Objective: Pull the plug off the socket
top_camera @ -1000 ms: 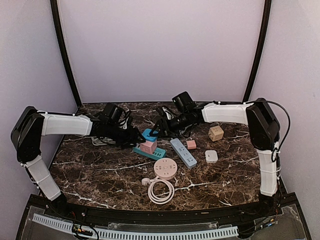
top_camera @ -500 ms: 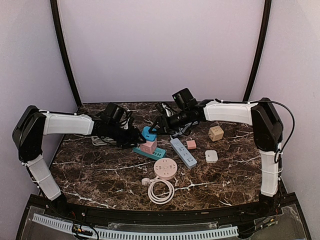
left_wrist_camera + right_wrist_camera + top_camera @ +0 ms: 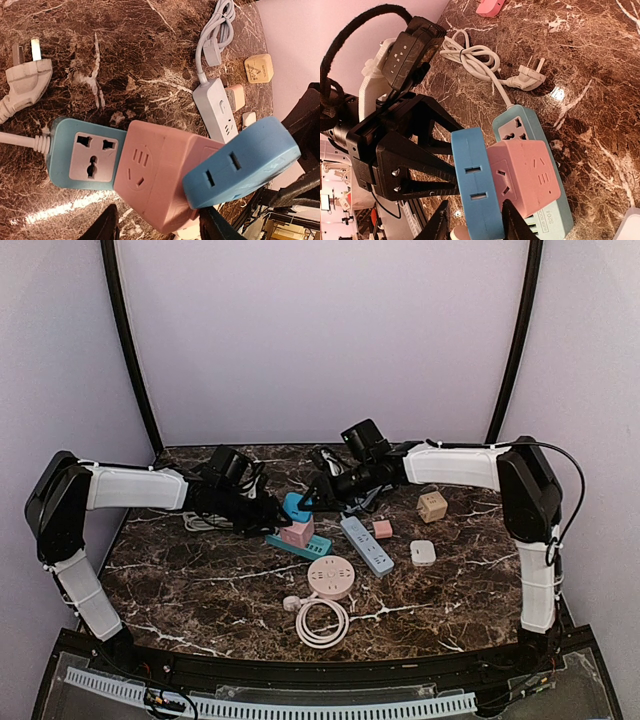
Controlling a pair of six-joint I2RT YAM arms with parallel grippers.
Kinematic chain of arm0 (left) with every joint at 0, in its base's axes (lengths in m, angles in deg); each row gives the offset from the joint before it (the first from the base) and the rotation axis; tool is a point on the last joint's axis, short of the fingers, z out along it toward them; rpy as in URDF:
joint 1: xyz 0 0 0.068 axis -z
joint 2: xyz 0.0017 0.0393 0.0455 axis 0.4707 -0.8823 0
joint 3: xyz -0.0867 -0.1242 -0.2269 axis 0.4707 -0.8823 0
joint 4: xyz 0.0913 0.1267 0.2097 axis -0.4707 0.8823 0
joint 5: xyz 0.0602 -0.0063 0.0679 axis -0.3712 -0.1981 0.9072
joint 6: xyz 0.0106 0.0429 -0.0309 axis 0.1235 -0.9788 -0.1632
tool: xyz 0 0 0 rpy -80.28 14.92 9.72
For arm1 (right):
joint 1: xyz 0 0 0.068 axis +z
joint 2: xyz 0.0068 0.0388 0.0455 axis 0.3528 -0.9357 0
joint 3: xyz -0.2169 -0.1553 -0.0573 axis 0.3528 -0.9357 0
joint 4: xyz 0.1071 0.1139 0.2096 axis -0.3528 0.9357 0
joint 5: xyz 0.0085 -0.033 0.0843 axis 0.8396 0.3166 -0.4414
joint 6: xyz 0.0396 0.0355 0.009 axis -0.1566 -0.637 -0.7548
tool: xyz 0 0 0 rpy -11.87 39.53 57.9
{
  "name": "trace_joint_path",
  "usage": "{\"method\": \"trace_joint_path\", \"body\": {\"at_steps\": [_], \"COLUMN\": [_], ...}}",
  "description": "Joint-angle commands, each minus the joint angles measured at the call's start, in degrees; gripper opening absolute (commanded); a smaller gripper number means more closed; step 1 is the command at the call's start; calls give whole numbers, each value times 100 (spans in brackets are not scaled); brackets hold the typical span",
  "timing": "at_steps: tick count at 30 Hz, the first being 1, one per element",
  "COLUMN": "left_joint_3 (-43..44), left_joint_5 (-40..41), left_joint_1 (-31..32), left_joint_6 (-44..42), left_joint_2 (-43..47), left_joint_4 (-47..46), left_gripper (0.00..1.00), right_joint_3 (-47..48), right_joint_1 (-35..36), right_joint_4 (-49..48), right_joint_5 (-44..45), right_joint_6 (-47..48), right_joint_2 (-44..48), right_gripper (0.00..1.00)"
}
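Centre frame: left gripper (image 3: 159,214) straddles pink cube adapter (image 3: 160,170) on teal strip (image 3: 62,160), fingers apart, likely bracing. Right gripper (image 3: 475,205) brackets blue plug (image 3: 470,165) for pull. Contact unclear on both.

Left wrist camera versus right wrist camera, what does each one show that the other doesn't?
Only the left wrist view shows the long grey-blue power strip with its grey cord, and the tan cube socket beyond it. Only the right wrist view shows the coiled white cable. Both show the teal flat power strip, the pink cube adapter plugged into it, the blue oval adapter stuck on the pink cube, and a loose white plug on the marble.
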Motion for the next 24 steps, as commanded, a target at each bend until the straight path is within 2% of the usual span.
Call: {"method": "trace_joint_path", "body": {"at_steps": [1,5,9,24], "left_joint_3": [-7,-16,-10,40], "left_joint_5": [89,105,187,381], "left_joint_1": [-21,-21,-21,-14], "left_joint_6": [32,65,85,92], "left_joint_2": [-64,-99,-121,-258], "left_joint_4": [127,153,256,582], "left_gripper": [54,54,53,51], "right_joint_3": [183,178,37,-461], "right_joint_1": [56,10,-61,-198], "right_joint_4": [-140,-186,-464,-1596], "right_joint_5": [-50,-141,-413,-1108], "right_joint_6": [-57,-202,-440,-951], "right_joint_2": [-180,-212,-140,211], "right_gripper": [28,16,10,5]}}
